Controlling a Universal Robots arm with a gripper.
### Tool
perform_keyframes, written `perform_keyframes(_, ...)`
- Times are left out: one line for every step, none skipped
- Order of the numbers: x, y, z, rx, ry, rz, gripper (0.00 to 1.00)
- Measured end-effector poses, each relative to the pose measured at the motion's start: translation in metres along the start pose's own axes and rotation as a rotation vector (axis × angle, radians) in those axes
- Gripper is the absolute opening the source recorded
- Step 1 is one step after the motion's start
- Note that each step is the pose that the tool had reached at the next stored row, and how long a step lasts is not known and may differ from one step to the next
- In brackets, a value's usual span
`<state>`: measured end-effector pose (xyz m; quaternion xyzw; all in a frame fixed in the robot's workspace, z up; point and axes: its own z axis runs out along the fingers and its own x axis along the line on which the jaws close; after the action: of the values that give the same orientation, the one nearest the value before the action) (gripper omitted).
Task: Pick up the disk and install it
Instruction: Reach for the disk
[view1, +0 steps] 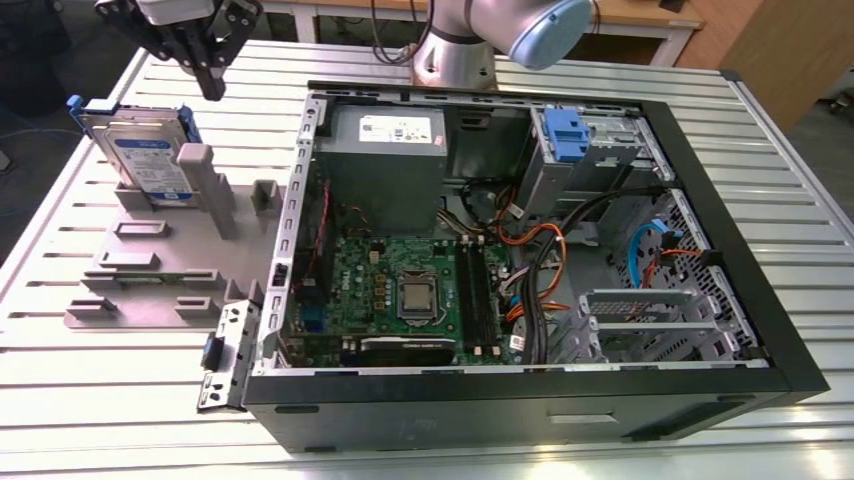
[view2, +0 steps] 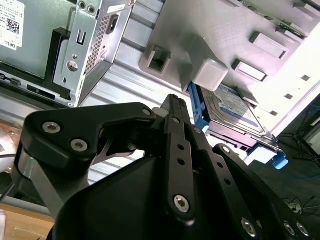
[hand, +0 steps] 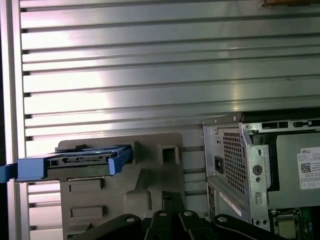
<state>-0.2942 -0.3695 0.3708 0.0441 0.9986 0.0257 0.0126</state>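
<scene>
The disk (view1: 140, 155), a silver drive with a blue-and-white label in a blue carrier rail, stands on edge in the grey slotted holder block (view1: 147, 270) at the exterior view's left. My gripper (view1: 211, 88) hangs above and slightly to the right of the disk, apart from it. Its black fingers are shut with nothing between them. In the second wrist view the gripper (view2: 172, 100) points toward the disk (view2: 235, 107) beside a holder post. The first wrist view has the disk (hand: 75, 162) edge-on, beyond the gripper (hand: 168, 196).
The open black computer case (view1: 534, 400) lies on the ribbed metal table (view1: 80, 410), right of the holder. Inside are the motherboard (view1: 400, 285), power supply (view1: 387, 140), a blue latch (view1: 566, 135) on the upper bay, cables and a metal drive cage (view1: 641, 315).
</scene>
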Motion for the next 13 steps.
perform_keyframes(0.0004,0.0002,0.0000,0.0000,-0.0001,0.000,0.11)
perform_keyframes(0.0007,0.0003,0.0001,0.0000,0.0000,0.000,0.11)
perform_keyframes(0.0010,0.0005,0.0001,0.0000,0.0000,0.000,0.11)
perform_keyframes(0.0014,0.0007,0.0001,0.0000,-0.0001,0.000,0.11)
perform_keyframes(0.0018,0.0009,0.0002,0.0000,-0.0001,0.000,0.11)
perform_keyframes(0.0022,0.0011,0.0002,0.0000,-0.0001,0.000,0.11)
perform_keyframes(0.0026,0.0014,0.0002,0.0000,-0.0001,0.000,0.11)
perform_keyframes(0.0030,0.0016,0.0002,0.0000,0.0000,0.000,0.11)
perform_keyframes(0.0034,0.0018,0.0003,0.0000,0.0000,0.000,0.11)
perform_keyframes(0.0039,0.0020,0.0003,0.0000,0.0000,0.000,0.11)
perform_keyframes(0.0043,0.0023,0.0003,0.0000,-0.0001,0.000,0.11)
perform_keyframes(0.0048,0.0025,0.0004,0.0000,-0.0001,0.000,0.11)
perform_keyframes(0.0053,0.0027,0.0004,0.0000,-0.0001,0.000,0.11)
